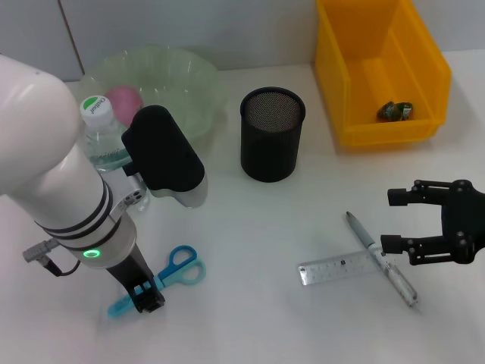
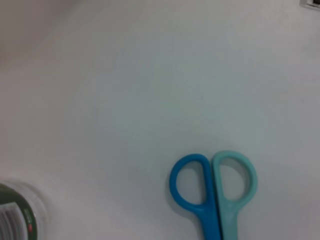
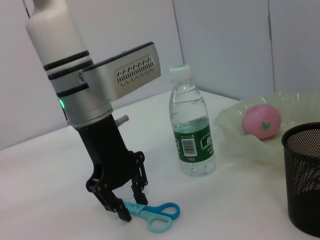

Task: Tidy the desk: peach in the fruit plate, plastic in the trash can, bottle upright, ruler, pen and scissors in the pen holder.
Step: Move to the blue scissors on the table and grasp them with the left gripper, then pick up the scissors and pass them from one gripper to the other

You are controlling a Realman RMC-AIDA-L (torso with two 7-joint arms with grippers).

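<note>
Scissors (image 1: pixel 161 278), blue-handled, lying flat on the desk (image 1: pixel 250 318): your left tool (image 1: pixel 146 296) is straddling the blade end, part open, gripping nothing yet. Close squarely across both blades before lifting toward the mesh pen holder (image 1: pixel 272 133). Right tool (image 1: pixel 394 221) is hanging open, empty, above the pen (image 1: pixel 381 257).

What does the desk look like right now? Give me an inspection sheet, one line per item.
Surface: white desk, bare between items.
Peach: peach already in the fruit plate.
Plastic: wrapper already in the yellow bin.
Bottle: bottle upright beside the plate.
Pen holder: black mesh pen holder, nothing seen inside.
Scissors: scissors flat on the desk.
Ruler and pen: pen lies across the ruler.
Clutter: nothing seen.
Grippers: left gripper down at the scissors' blades, open; right gripper open near the pen.
Cables: short lead on the left wrist.
Surroundings: pale wall panels.
</note>
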